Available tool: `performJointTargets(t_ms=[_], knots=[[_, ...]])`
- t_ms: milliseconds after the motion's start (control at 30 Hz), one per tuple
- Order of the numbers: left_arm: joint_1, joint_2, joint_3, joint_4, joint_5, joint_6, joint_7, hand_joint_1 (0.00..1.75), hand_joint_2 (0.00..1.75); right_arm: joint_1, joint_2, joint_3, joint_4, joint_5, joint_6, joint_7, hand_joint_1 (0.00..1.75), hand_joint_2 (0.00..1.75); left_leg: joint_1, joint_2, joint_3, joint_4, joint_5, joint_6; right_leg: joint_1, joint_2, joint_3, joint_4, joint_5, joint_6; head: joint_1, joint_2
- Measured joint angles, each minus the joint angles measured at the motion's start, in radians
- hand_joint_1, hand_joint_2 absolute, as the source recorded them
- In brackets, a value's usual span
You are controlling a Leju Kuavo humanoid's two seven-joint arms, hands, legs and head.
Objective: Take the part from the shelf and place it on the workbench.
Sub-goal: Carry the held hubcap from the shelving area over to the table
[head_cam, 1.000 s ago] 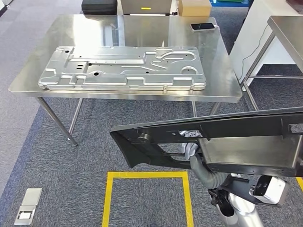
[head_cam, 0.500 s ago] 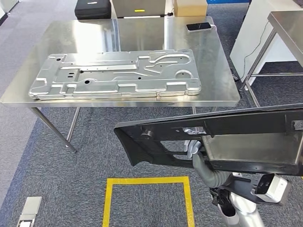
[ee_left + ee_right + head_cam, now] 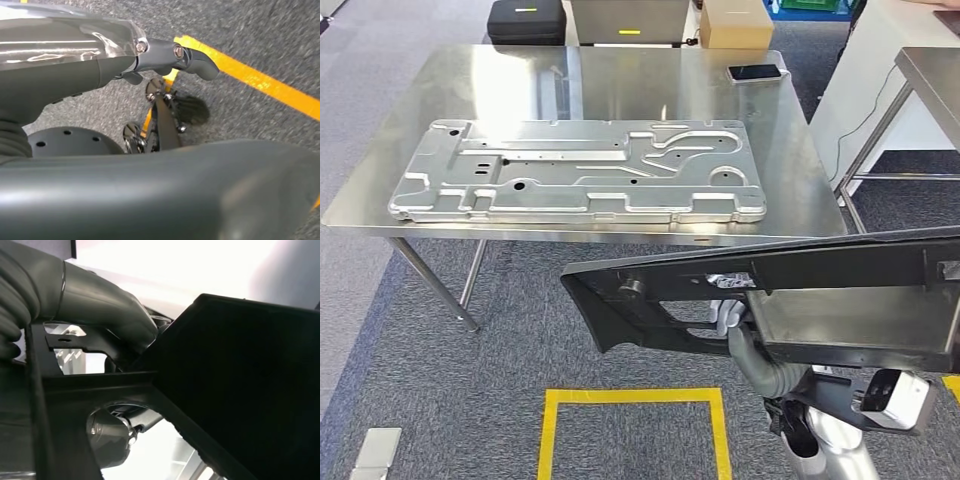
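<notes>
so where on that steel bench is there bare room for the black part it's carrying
Little in the middle: the long aluminium plate covers much of the workbench's front and middle. Bare steel runs along the far edge behind the plate, ending at the phone, and down the right end between the plate and the table edge. The front strip is thin. The black part, held by the right hand, looks too long for either patch.

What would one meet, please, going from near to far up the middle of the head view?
Yellow floor marking → black part, held by the right hand → near edge of the steel workbench → silver metal plate → bare steel → grey case.
</notes>
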State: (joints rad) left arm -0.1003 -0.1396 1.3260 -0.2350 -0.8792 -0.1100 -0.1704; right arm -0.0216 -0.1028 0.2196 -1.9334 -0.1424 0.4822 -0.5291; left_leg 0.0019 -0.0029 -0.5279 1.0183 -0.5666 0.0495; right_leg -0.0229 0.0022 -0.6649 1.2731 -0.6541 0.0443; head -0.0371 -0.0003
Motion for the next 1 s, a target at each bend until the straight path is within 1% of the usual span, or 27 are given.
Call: performJointTargets(t_ms=[33,67,100,133,200,267,300,333,367,433,467,500,533,567,600,633,667,700,733,767,800,833,867,900,933,967,1000], knots=[[0.000,0.000,0.000,0.000,0.000,0.001,0.000,0.00,1.75,0.001,-0.001,-0.001,0.000,0.000,0.000,0.000,1.75,1.75,0.001,0.000,0.014,0.000,-0.010,-0.004,0.000,-0.001,0.006,-0.044,0.048,0.001,0.000,0.000],[0.001,0.000,0.000,0.000,0.000,0.001,0.000,0.00,1.75,0.002,-0.001,-0.001,0.000,0.000,0.000,0.000,1.75,1.75,0.002,0.000,0.029,0.000,-0.020,-0.008,0.000,-0.002,0.021,-0.098,0.090,0.002,0.000,0.000],[0.000,0.000,0.000,0.000,0.000,0.002,0.000,0.00,1.75,0.002,-0.002,-0.002,0.001,0.000,0.000,0.000,1.75,1.75,0.001,0.000,0.039,0.001,-0.030,-0.012,0.001,-0.003,0.035,-0.144,0.124,0.001,0.000,0.000],[-0.001,0.000,0.000,0.000,0.000,0.002,0.000,0.00,1.75,0.003,-0.003,-0.002,0.003,0.000,0.000,0.000,1.75,1.75,0.000,-0.001,0.042,0.003,-0.036,-0.016,0.002,-0.003,0.046,-0.179,0.135,-0.002,0.001,0.000],[-0.002,0.000,0.000,0.000,0.000,0.002,0.000,0.00,1.75,0.005,-0.004,-0.002,0.005,0.000,0.000,0.000,1.75,1.75,-0.003,0.000,0.036,0.006,-0.041,-0.023,0.006,-0.001,0.050,-0.198,0.123,-0.011,0.001,0.000],[-0.003,0.000,0.000,0.000,0.000,0.003,0.001,0.00,1.75,0.006,-0.004,-0.004,0.004,-0.002,0.001,-0.004,1.75,1.75,-0.003,0.001,0.038,0.006,-0.048,-0.028,0.003,0.002,0.057,-0.207,0.110,-0.024,0.001,0.000],[-0.004,-0.001,-0.001,0.000,0.000,0.004,0.000,0.00,1.75,0.007,-0.004,-0.007,0.002,-0.003,0.001,-0.008,1.75,1.75,-0.003,0.001,0.036,0.018,-0.057,-0.032,0.001,0.001,0.063,-0.209,0.105,-0.030,0.000,0.000],[-0.005,-0.001,-0.001,0.000,0.000,0.004,0.000,0.00,1.75,0.007,-0.004,-0.010,0.000,-0.005,0.001,-0.012,1.75,1.75,-0.002,0.001,0.022,0.051,-0.071,-0.037,-0.002,-0.001,0.071,-0.211,0.100,-0.036,-0.001,0.000],[-0.006,-0.001,-0.002,0.000,-0.001,0.004,0.000,0.00,1.75,0.007,-0.004,-0.014,-0.001,-0.008,0.003,-0.016,1.75,1.75,0.000,0.001,-0.007,0.104,-0.091,-0.041,-0.003,-0.003,0.078,-0.211,0.095,-0.041,-0.001,0.000],[-0.005,-0.001,-0.003,0.000,-0.001,0.005,0.000,0.00,1.75,0.010,-0.004,-0.021,-0.002,-0.017,0.010,-0.019,1.75,1.75,0.004,0.001,-0.093,0.241,-0.129,-0.047,-0.003,-0.002,0.088,-0.211,0.084,-0.046,-0.002,0.000],[-0.003,-0.001,-0.004,0.000,-0.001,0.006,0.001,0.00,1.75,0.013,-0.004,-0.023,-0.002,-0.023,0.014,-0.019,1.75,1.75,0.005,0.001,-0.130,0.289,-0.132,-0.048,-0.003,0.002,0.095,-0.211,0.078,-0.046,-0.002,0.000],[-0.001,-0.002,-0.004,0.000,-0.001,0.006,0.001,0.00,1.75,0.016,-0.004,-0.025,-0.002,-0.029,0.018,-0.019,1.75,1.75,0.005,0.001,-0.151,0.300,-0.113,-0.047,-0.003,0.008,0.104,-0.211,0.072,-0.046,-0.003,0.000],[0.001,-0.002,-0.004,0.000,0.000,0.007,0.001,0.00,1.75,0.018,-0.004,-0.027,-0.002,-0.034,0.021,-0.018,1.75,1.75,0.004,0.000,-0.154,0.272,-0.073,-0.045,-0.003,0.014,0.114,-0.211,0.065,-0.044,-0.003,0.000],[0.002,-0.002,-0.004,0.000,0.000,0.007,0.001,0.00,1.75,0.019,-0.004,-0.028,-0.002,-0.037,0.023,-0.018,1.75,1.75,0.003,-0.004,-0.142,0.215,-0.021,-0.040,-0.002,0.021,0.126,-0.212,0.057,-0.043,-0.003,0.000],[0.002,-0.002,-0.004,0.000,0.000,0.007,0.001,0.00,1.75,0.018,-0.003,-0.029,-0.002,-0.039,0.025,-0.018,1.75,1.75,0.002,-0.013,-0.125,0.161,0.020,-0.034,-0.003,0.027,0.136,-0.213,0.050,-0.040,-0.002,0.000],[0.003,-0.002,-0.004,0.000,-0.001,0.007,0.002,0.00,1.75,0.018,-0.002,-0.029,-0.001,-0.039,0.027,-0.017,1.75,1.75,-0.001,-0.023,-0.110,0.117,0.046,-0.027,-0.004,0.034,0.143,-0.215,0.045,-0.036,-0.002,0.000],[0.003,-0.003,-0.004,0.000,-0.001,0.007,0.002,0.00,1.75,0.017,0.000,-0.030,-0.001,-0.039,0.029,-0.016,1.75,1.75,-0.004,-0.030,-0.099,0.092,0.054,-0.020,-0.006,0.040,0.147,-0.219,0.042,-0.031,-0.002,0.000],[0.002,-0.003,-0.004,0.000,-0.001,0.008,0.002,0.00,1.75,0.018,0.001,-0.030,-0.001,-0.038,0.029,-0.014,1.75,1.75,-0.007,-0.034,-0.091,0.081,0.046,-0.013,-0.008,0.045,0.148,-0.220,0.044,-0.023,-0.003,0.000],[0.001,-0.003,-0.004,0.000,-0.001,0.008,0.003,0.00,1.75,0.018,0.003,-0.030,-0.001,-0.036,0.028,-0.012,1.75,1.75,-0.009,-0.030,-0.082,0.064,0.040,-0.007,-0.009,0.050,0.148,-0.220,0.048,-0.015,-0.003,0.000],[-0.001,-0.004,-0.004,0.000,0.000,0.008,0.003,0.00,1.75,0.019,0.004,-0.031,-0.001,-0.032,0.027,-0.009,1.75,1.75,-0.007,-0.027,-0.071,0.048,0.033,-0.003,-0.010,0.050,0.149,-0.217,0.052,-0.008,-0.003,0.000],[-0.002,-0.004,-0.004,0.000,0.000,0.008,0.003,0.00,1.75,0.018,0.005,-0.031,-0.001,-0.028,0.025,-0.005,1.75,1.75,-0.004,-0.024,-0.057,0.032,0.027,0.000,-0.009,0.045,0.148,-0.206,0.052,-0.002,-0.003,0.000],[-0.002,-0.005,-0.005,0.000,0.000,0.009,0.003,0.00,1.75,0.016,0.005,-0.030,-0.001,-0.023,0.023,-0.002,1.75,1.75,-0.002,-0.022,-0.044,0.021,0.024,0.002,-0.008,0.036,0.139,-0.184,0.041,0.001,-0.003,0.000],[-0.002,-0.006,-0.005,0.000,0.000,0.010,0.003,0.00,1.75,0.013,0.006,-0.030,-0.001,-0.019,0.021,0.002,1.75,1.75,0.000,-0.020,-0.033,0.014,0.023,0.004,-0.008,0.026,0.119,-0.145,0.021,0.002,-0.002,0.000],[-0.001,-0.007,-0.005,0.000,0.000,0.011,0.003,0.00,1.75,0.011,0.006,-0.029,0.000,-0.016,0.020,0.004,1.75,1.75,0.000,-0.019,-0.025,0.012,0.019,0.005,-0.007,0.017,0.088,-0.092,-0.004,0.003,-0.002,0.000],[-0.001,-0.008,-0.005,0.000,0.000,0.011,0.003,0.00,1.75,0.010,0.007,-0.028,0.000,-0.013,0.019,0.005,1.75,1.75,-0.001,-0.017,-0.020,0.012,0.014,0.005,-0.007,0.013,0.050,-0.035,-0.026,0.005,-0.002,0.000],[0.000,-0.009,-0.005,0.000,0.000,0.011,0.004,0.00,1.75,0.011,0.008,-0.027,0.001,-0.010,0.017,0.005,1.75,1.75,-0.001,-0.016,-0.014,0.012,0.008,0.004,-0.007,0.011,0.015,0.008,-0.035,0.007,-0.002,0.000],[0.002,-0.009,-0.005,0.000,0.000,0.011,0.004,0.00,1.75,0.011,0.008,-0.026,0.002,-0.008,0.016,0.006,1.75,1.75,-0.001,-0.015,-0.007,0.012,0.001,0.002,-0.006,0.010,-0.007,0.022,-0.025,0.009,-0.002,0.000]])
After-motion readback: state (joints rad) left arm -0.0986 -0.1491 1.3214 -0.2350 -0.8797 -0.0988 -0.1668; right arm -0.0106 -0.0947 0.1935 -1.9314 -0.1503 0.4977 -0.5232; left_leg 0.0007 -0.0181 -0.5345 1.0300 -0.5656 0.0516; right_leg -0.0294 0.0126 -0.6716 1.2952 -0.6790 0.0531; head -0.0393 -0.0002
